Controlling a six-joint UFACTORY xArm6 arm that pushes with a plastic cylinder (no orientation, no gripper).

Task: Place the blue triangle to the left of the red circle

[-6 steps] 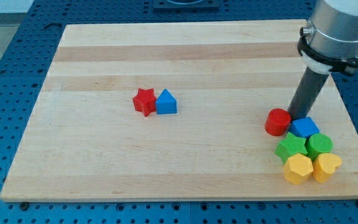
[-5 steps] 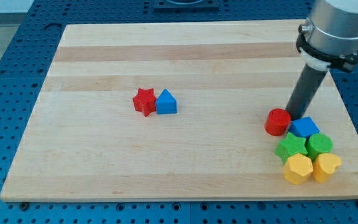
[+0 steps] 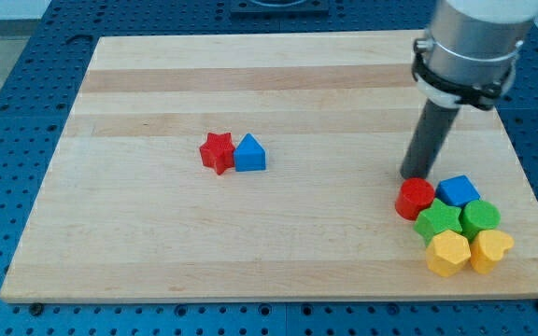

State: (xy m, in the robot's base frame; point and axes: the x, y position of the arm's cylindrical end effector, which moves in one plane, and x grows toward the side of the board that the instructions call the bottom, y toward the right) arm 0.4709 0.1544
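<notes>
The blue triangle (image 3: 249, 153) lies left of the board's middle, touching a red star (image 3: 217, 152) on its left. The red circle (image 3: 416, 198) sits at the view's right, against a cluster of blocks. My tip (image 3: 412, 175) is just above the red circle's top-left edge, touching or nearly touching it. The tip is far to the right of the blue triangle.
Right of and below the red circle are a blue block (image 3: 458, 191), a green star (image 3: 438, 223), a green block (image 3: 480, 217), a yellow hexagon (image 3: 448, 253) and a yellow heart (image 3: 491, 249). They sit near the wooden board's (image 3: 157, 233) lower right corner.
My tip has moved left, from the gap between the red circle and the blue block to above the circle's top-left. The red circle has shifted slightly down.
</notes>
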